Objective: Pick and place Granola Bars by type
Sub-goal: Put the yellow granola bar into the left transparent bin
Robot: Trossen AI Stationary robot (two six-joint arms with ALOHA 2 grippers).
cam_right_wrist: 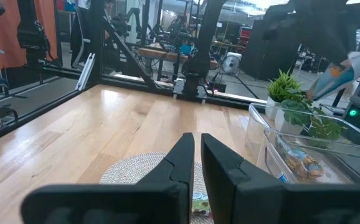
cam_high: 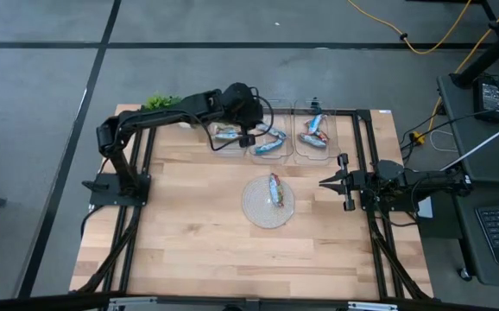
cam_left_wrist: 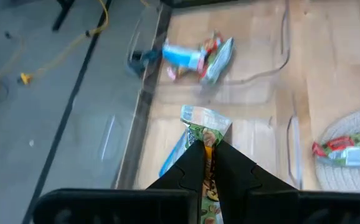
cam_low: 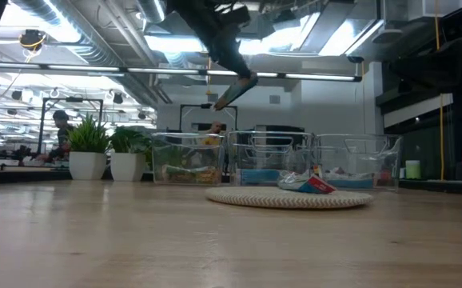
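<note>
On the tabletop (cam_high: pixel 189 233), one red-and-green bar (cam_high: pixel 275 189) lies on the round plate (cam_high: pixel 254 207). Right pincer (cam_high: pixel 323 183) waits beside the plate, fingers nearly shut, empty. Three clear bins (cam_high: pixel 353 142) behind; contents partly blurred. Above the middle bin, left pincer (cam_left_wrist: pixel 209 163) clamps a green-wrapped bar (cam_left_wrist: pixel 206 124).

Open bare table (cam_high: pixel 189 225) in front — clear bins (cam_high: pixel 267 138) and plants (cam_high: pixel 159 102) crowding the far edge.
</note>
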